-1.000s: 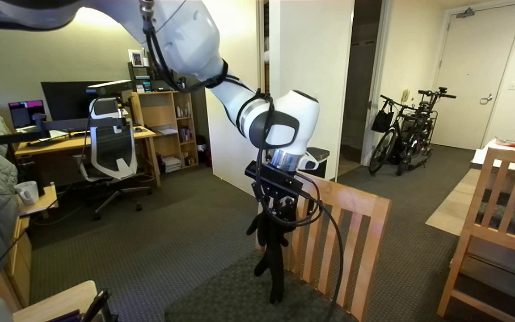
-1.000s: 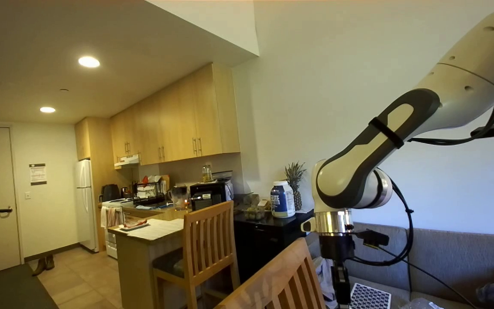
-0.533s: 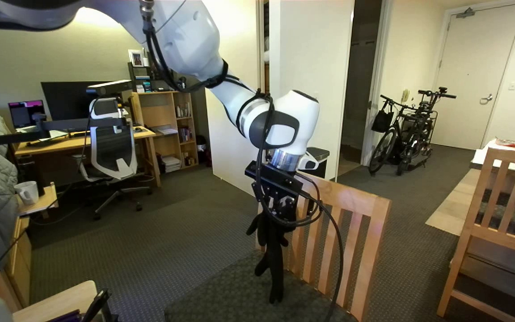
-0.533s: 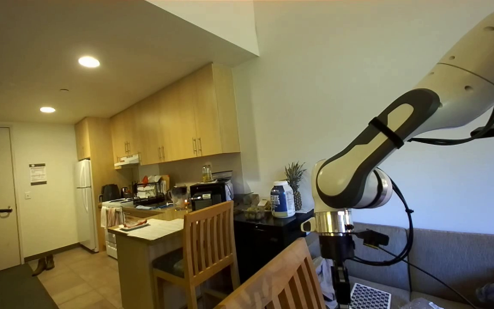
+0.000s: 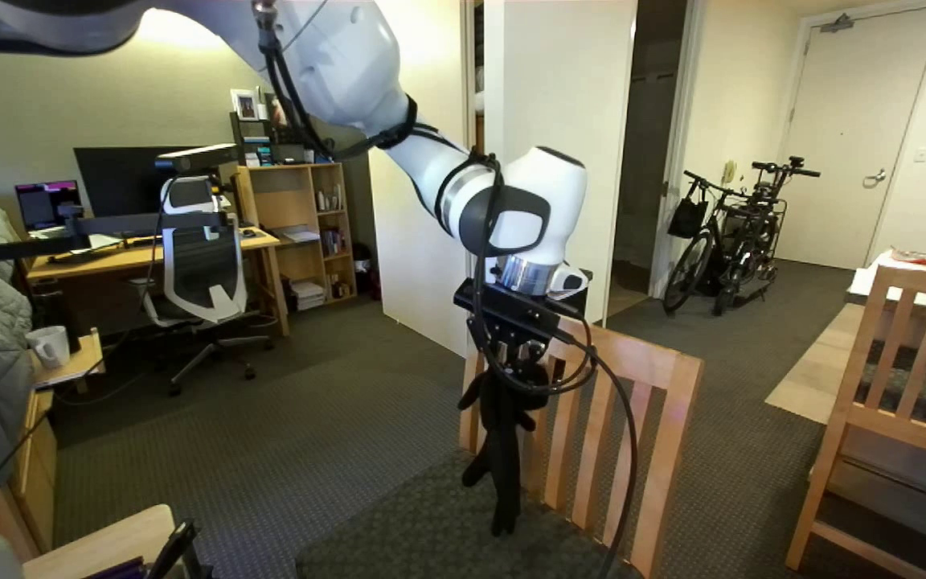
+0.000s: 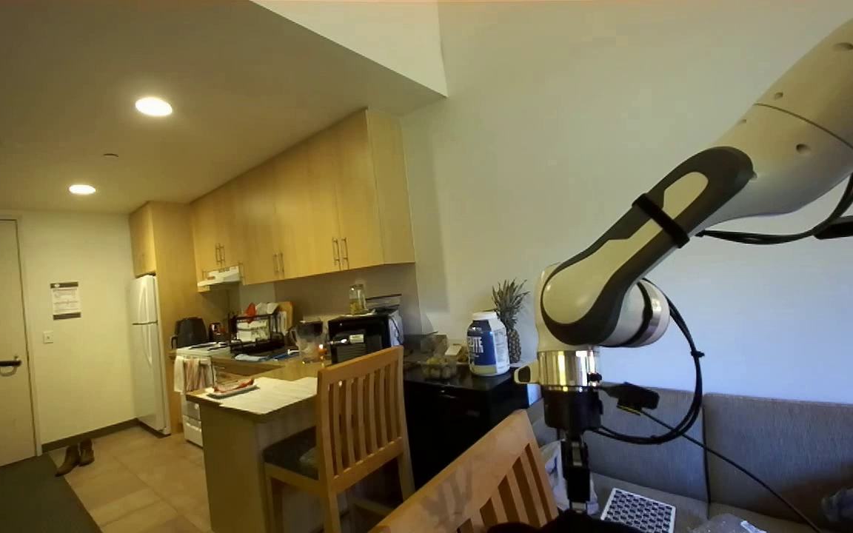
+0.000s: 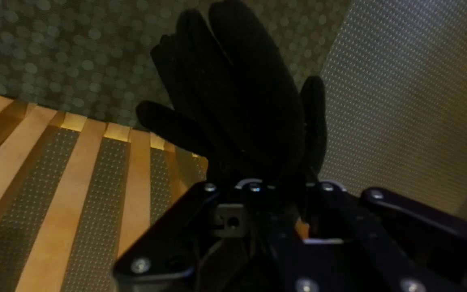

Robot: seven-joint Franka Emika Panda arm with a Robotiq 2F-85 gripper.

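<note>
Black glove [image 5: 503,458]: hangs digits downward from the fingers [image 6: 578,474], over the chair seat [image 5: 399,531] and beside the slatted chair back [image 5: 664,366]; the dark folds may hide a second glove, which cannot be settled here.
Fingers: drawn narrow, gripping the glove near its upper end.
Arm [image 5: 559,193]: slightly higher than half a second ago in both exterior views.
Glove tips [image 5: 503,523]: raised along with the arm, the manner of hanging little altered.
Chair seat: unchanged in position, as is the chair back.
Meaning for the work: the glove follows the arm without visible slip, so the hold appears secure; release remains undone.
</note>
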